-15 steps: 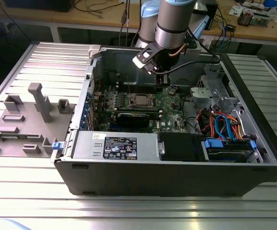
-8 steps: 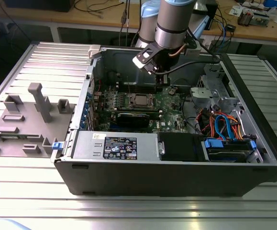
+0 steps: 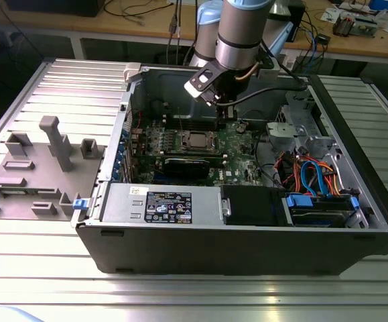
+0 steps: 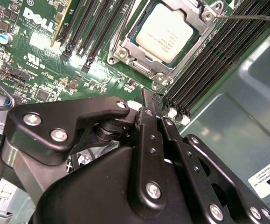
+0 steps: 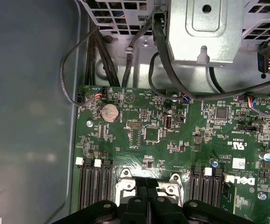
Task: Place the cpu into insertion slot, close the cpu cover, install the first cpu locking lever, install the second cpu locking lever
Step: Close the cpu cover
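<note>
My gripper (image 4: 147,105), fingers pressed together and empty, hangs over the motherboard (image 4: 41,65) near the socket. The cpu (image 4: 165,33) sits in the socket, with the cpu cover (image 4: 124,46) lowered around it.

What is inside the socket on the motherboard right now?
The cpu lies there, silver top up, with the cpu cover framing its edges. Its underside, and anything beneath it, is hidden by the chip itself.
</note>
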`<state>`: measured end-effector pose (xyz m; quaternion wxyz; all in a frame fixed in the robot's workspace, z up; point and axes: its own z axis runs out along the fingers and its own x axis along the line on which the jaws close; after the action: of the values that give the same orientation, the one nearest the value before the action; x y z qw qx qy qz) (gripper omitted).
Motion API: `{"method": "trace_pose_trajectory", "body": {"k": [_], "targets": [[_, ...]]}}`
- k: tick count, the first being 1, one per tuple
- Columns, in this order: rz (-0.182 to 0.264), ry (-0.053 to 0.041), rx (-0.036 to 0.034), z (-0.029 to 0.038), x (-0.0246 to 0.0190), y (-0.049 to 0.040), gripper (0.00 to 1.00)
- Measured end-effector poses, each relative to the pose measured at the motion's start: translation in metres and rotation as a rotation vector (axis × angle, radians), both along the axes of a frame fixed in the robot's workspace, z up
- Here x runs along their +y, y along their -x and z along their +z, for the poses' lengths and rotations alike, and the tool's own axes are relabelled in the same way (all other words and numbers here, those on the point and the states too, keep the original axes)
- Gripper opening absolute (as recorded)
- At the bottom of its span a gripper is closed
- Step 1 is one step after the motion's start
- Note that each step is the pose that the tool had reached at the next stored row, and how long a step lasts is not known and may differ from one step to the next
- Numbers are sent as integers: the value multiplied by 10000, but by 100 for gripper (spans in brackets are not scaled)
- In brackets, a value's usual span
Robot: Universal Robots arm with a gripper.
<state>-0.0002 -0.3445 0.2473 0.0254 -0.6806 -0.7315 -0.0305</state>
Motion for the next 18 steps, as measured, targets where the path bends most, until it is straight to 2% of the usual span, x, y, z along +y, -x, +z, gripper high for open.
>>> {"method": "trace_pose_trajectory", "body": {"k": [5, 9, 15, 18], "targets": [[118, -32, 0, -19, 0, 62, 11], [295, -106, 0, -70, -1, 190, 11], [561, -224, -1, -125, -7, 310, 11], [519, -226, 3, -162, -13, 347, 11]]}}
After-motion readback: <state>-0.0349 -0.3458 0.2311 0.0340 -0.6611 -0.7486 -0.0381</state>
